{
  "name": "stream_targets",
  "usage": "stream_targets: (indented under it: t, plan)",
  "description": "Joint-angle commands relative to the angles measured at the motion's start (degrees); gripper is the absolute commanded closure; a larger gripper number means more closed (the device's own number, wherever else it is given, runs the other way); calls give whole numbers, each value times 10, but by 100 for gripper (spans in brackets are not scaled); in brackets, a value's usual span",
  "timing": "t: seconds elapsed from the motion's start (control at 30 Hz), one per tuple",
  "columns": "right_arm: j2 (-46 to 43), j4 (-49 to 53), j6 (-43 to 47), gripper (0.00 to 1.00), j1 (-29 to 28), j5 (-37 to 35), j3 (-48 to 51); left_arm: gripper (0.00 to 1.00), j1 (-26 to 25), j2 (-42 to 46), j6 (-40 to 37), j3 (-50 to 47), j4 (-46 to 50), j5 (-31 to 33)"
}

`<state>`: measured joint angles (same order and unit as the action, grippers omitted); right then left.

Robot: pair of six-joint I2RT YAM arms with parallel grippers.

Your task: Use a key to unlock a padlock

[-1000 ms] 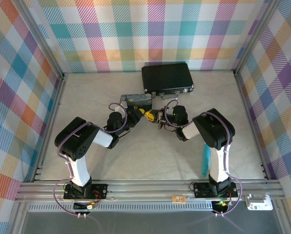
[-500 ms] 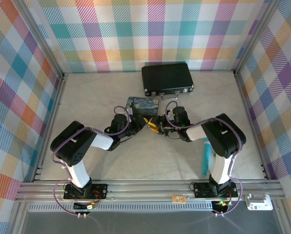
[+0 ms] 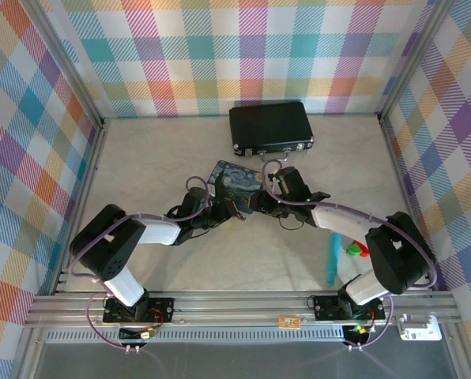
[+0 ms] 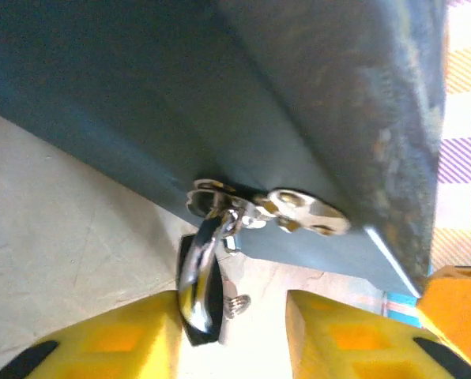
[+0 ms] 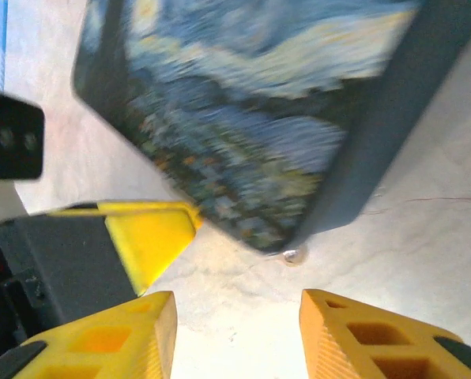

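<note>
The dark padlock (image 4: 200, 278) hangs by its shiny shackle from the silver hasp (image 4: 299, 213) of the blue starry-night tin (image 3: 239, 178). A thin silvery piece with a round end (image 4: 237, 302) sticks out beside the padlock's body; I cannot tell whether it is the key. My left gripper (image 4: 231, 347) is open, with the padlock resting against its left finger (image 4: 133, 339) and a wide gap to the other finger. My right gripper (image 5: 235, 332) is open over bare table just short of the tin's corner (image 5: 283, 237). Both grippers meet at the tin's near edge, left (image 3: 235, 208) and right (image 3: 261, 196).
A black briefcase (image 3: 271, 126) with silver latches lies behind the tin, near the back wall. A turquoise pen-like stick (image 3: 332, 264) lies at the right, beside the right arm. Plaid walls close off the table on three sides.
Both grippers have opened. The arms' elbows have spread outward, and the tin has gone from tilted up between them to lying with its painted lid up.
</note>
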<state>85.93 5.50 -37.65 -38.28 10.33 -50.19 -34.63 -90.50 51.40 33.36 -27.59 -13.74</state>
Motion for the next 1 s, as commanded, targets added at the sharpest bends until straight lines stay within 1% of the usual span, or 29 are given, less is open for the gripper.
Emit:
stream_targets:
  t: [0.0, 0.13, 0.2, 0.23, 0.4, 0.53, 0.63, 0.77, 0.97]
  plan:
    - [19, 77, 81, 52, -45, -60, -52, 43, 6, 70, -21, 7, 92, 46]
    - [62, 120, 111, 45, -97, -117, -105, 35, 33, 145, -36, 18, 194, 75]
    - [87, 139, 123, 43, -119, -145, -132, 31, 54, 171, -37, 28, 240, 91]
    - [101, 149, 131, 41, -129, -159, -148, 30, 70, 180, -35, 32, 260, 94]
    - [176, 212, 171, 39, -165, -236, -229, 30, 145, 195, -26, 41, 269, 78]
    - [237, 258, 197, 38, -185, -292, -288, 30, 179, 185, -7, 43, 241, 60]
    - [278, 288, 209, 39, -191, -349, -323, 30, 185, 184, -2, 39, 223, 58]
    - [317, 309, 226, 46, -190, -405, -347, 30, 185, 181, 0, 39, 215, 54]
    - [340, 307, 244, 54, -190, -419, -350, 30, 185, 167, 1, 40, 205, 44]
